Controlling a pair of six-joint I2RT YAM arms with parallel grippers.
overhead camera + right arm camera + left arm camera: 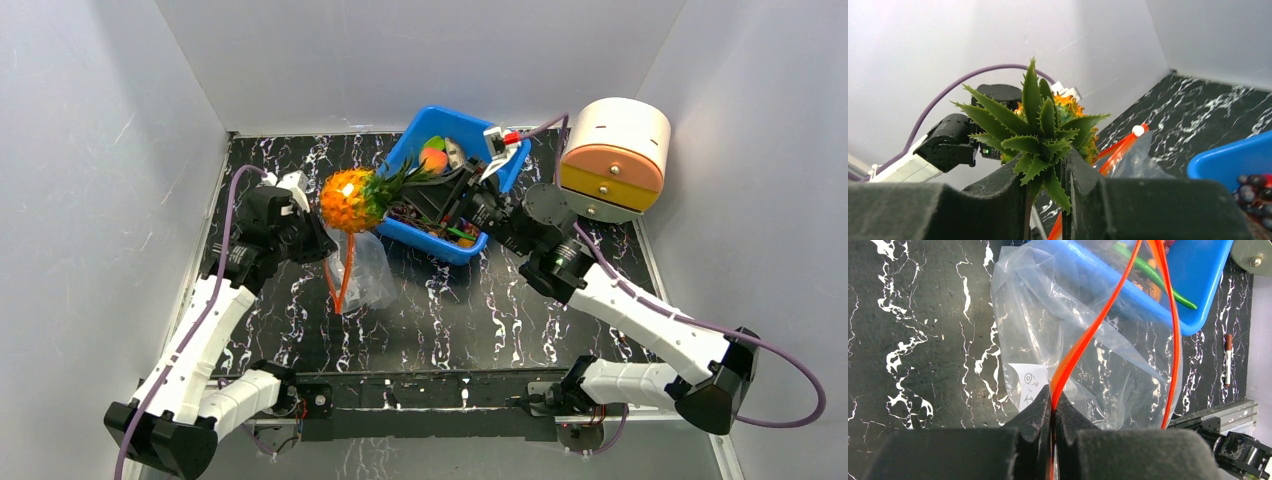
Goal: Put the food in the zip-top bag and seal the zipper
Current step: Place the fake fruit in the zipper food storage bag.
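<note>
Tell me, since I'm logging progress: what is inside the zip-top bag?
No food shows inside the zip-top bag; the table and blue bin show through its clear plastic. The pineapple is outside, held by the right end effector. The left end effector hides the bag's nearest edge.

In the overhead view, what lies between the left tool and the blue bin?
The pineapple, held by its leaves in the right tool, near the clear bag that the left tool pinches. The top view shows it.
</note>
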